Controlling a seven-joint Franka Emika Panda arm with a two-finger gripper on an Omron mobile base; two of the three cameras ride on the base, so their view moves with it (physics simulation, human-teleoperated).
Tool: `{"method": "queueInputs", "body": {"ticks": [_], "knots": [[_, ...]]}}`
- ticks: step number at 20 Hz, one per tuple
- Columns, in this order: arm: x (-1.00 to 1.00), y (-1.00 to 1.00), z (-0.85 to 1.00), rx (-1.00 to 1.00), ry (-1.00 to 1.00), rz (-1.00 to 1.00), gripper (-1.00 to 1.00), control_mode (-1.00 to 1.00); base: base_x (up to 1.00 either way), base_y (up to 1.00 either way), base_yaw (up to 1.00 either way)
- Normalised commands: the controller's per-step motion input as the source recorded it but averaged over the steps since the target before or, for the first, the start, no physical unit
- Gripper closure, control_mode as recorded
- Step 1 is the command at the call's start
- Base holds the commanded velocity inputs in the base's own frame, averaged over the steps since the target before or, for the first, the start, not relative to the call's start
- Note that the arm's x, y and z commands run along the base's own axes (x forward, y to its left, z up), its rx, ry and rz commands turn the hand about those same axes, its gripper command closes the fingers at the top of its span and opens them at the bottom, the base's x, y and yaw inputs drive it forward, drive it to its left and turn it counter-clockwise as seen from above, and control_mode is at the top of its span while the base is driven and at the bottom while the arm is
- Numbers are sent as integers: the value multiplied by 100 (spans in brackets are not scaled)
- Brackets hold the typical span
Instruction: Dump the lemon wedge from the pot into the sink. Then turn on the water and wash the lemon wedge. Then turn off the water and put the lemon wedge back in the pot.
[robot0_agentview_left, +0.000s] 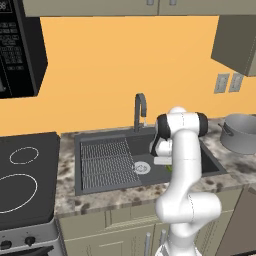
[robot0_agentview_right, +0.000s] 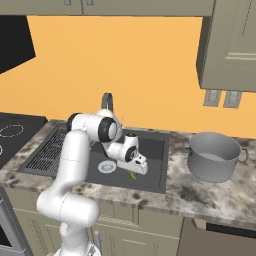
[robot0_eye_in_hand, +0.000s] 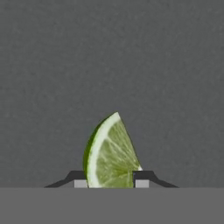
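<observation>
Two dark fingertips (robot0_eye_in_hand: 142, 176) flank the lemon wedge (robot0_eye_in_hand: 109, 153); you've got the gripper (robot0_eye_in_hand: 110, 180) narrowed onto it, low in the sink (robot0_agentview_left: 100, 137) at 3 o'clock of the drain (robot0_agentview_left: 141, 168), probably to carry it back. Faucet (robot0_agentview_left: 140, 107) sits beyond at 12. Pot (robot0_agentview_right: 214, 155) waits farther on the counter (robot0_agentview_right: 210, 197), upright for the drop-in.

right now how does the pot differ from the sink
The pot is a round, light grey metal cylinder with small side handles; the sink is a dark rectangular basin. The pot stands on top of the counter, right of the sink, which is sunk into it. The sink holds a wire grid, a drain and the lemon wedge. Both are open-topped and grey.
</observation>
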Motion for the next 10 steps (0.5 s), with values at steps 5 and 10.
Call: {"method": "queueInputs", "body": {"ticks": [5,10], "knots": [[-10,0,28,0,0,0,100,-100,0,0,0],[-20,-7,45,0,-3,0,100,-100,0,0,0]]}}
